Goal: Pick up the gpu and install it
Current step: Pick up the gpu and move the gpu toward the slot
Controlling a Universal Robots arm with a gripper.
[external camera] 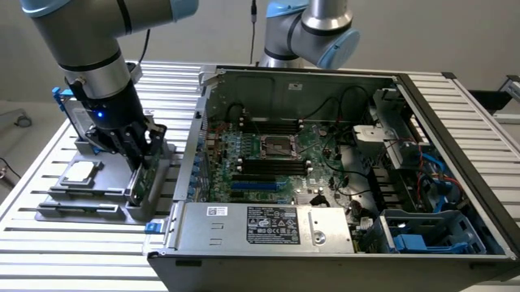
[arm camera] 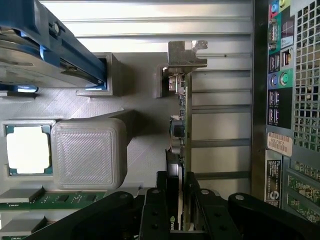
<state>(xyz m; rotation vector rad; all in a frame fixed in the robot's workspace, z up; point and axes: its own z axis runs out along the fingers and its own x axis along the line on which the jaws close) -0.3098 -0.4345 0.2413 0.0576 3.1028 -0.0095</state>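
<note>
On the counter point(external camera: 73, 255), the computer case point(external camera: 325, 274) lies at the exterior view's right and a parts holder point(external camera: 106, 190) at its left. In the holder, the gpu point(external camera: 146, 179) stands on edge beside the case. The processor chip point(external camera: 81, 172) lies left of the gpu, the hard drive point(external camera: 75, 121) at the far end and the memory sticks point(external camera: 77, 208) at the near end. The claw point(external camera: 138, 161) grips the gpu.

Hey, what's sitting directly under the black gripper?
The thin green-and-black graphics card, standing on edge in the grey plastic holder; its lower edge is hidden by the holder.

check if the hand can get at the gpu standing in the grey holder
Yes: the hand already grips the gpu, which stands on edge in the grey holder.
</note>
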